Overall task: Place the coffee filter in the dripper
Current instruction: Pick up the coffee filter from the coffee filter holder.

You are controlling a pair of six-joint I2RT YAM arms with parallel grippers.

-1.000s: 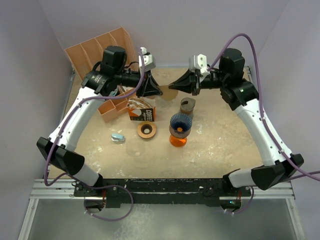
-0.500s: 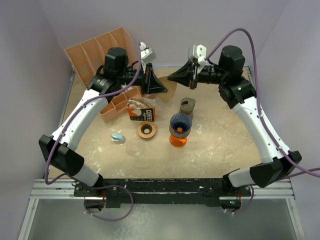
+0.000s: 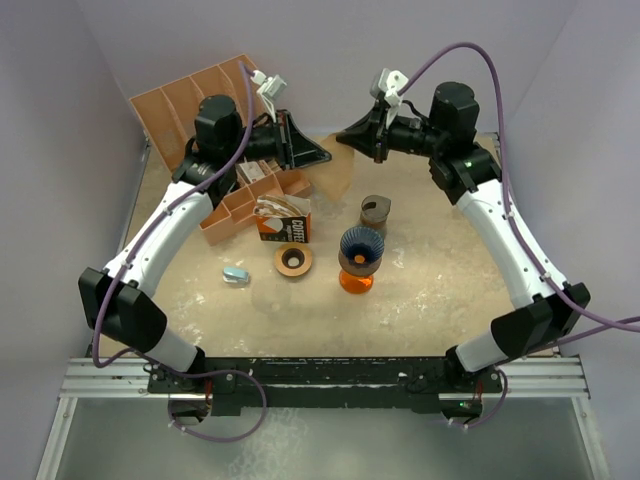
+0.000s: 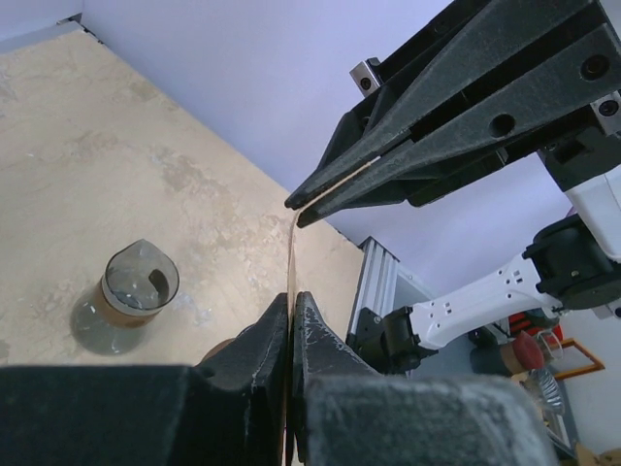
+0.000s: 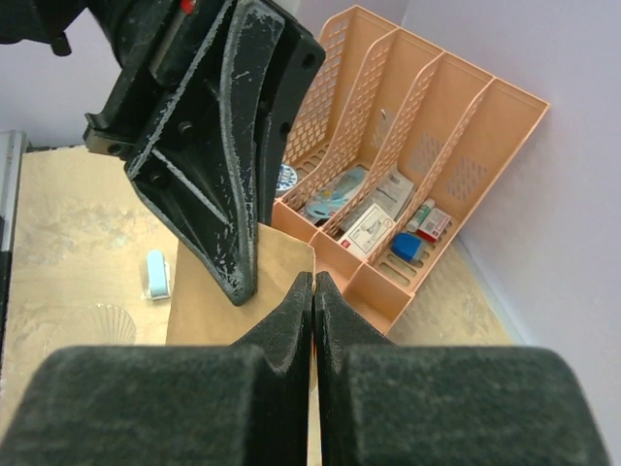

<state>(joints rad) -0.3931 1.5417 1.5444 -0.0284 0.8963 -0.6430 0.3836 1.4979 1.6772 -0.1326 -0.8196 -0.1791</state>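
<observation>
1. Left gripper (image 3: 322, 157) clamped shut on the brown coffee filter (image 3: 338, 178), held aloft at the far side of the table (image 3: 440, 290)
2. Right gripper (image 3: 347, 136) also closed, pinching the same filter
3. Dripper (image 3: 360, 250) stands nearer, at the centre, well apart

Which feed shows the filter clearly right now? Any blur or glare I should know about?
Top external: even light, soft shadows, no glare; the coffee filter looks small between the left gripper and right gripper. Left wrist: the near jaws are out of focus and the filter is edge-on, just a thin line. Right wrist: the near jaws are blurred too, but the filter's brown face is sharp, so this is the best view.
</observation>
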